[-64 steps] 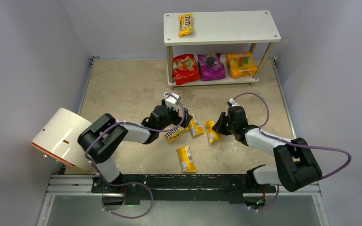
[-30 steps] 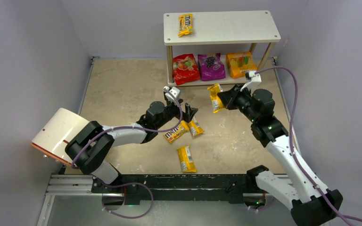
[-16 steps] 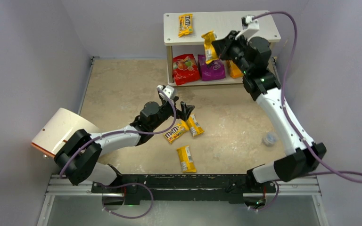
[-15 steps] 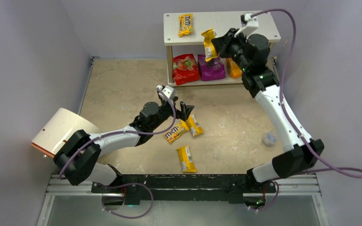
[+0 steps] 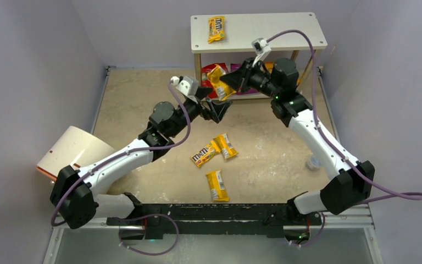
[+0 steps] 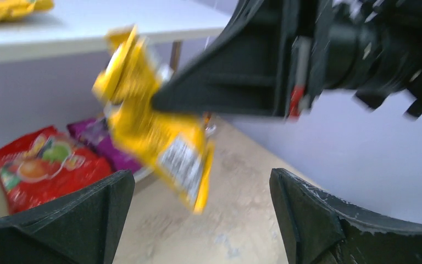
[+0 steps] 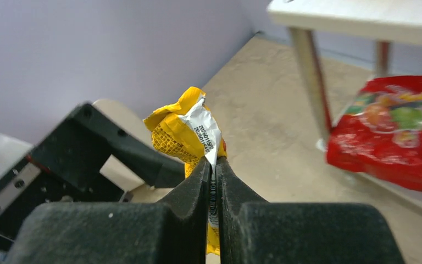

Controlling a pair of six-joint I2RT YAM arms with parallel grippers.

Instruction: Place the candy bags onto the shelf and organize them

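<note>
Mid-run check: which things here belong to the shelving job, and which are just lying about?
Job: shelf; top-tier packet; held packet, pinched in right claw; three loose packets; red pouch; purple pouch.
Lying about: white cylinder; small grey object.

The yellow packet (image 5: 218,83) is lowered by the right gripper (image 5: 226,82) from the shelf's (image 5: 286,33) top edge toward its left front leg. The left gripper (image 5: 216,108) is raised toward it.
</note>
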